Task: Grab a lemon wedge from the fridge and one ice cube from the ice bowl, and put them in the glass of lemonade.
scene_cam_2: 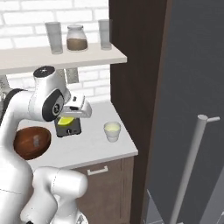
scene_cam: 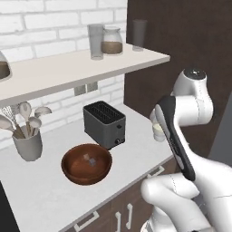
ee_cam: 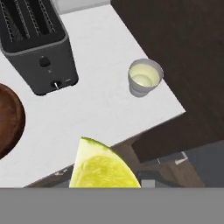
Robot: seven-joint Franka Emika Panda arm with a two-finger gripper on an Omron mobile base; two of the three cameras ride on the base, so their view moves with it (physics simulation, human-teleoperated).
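Observation:
A yellow-green lemon wedge (ee_cam: 103, 168) sits large at the bottom of the hand view, and my gripper (scene_cam_2: 70, 117) is shut on the lemon wedge (scene_cam_2: 65, 121) above the counter, in front of the toaster. The glass of lemonade (ee_cam: 144, 78) stands upright near the counter's right corner, to the right of the gripper (scene_cam_2: 112, 130), and is partly hidden behind my arm in the left base view (scene_cam: 158, 131). The reddish-brown ice bowl (scene_cam: 86, 164) rests on the counter's front left, with a pale ice cube (scene_cam: 92, 161) inside. The grey fridge (scene_cam_2: 192, 87) door stands at the right.
A dark toaster (scene_cam: 105, 123) stands behind the bowl. A grey utensil cup (scene_cam: 28, 144) is at the far left. On the shelf (scene_cam: 68, 68) above are tall glasses and a lidded jar (scene_cam: 112, 41). A dark wooden cabinet (scene_cam_2: 135, 65) borders the counter's right side.

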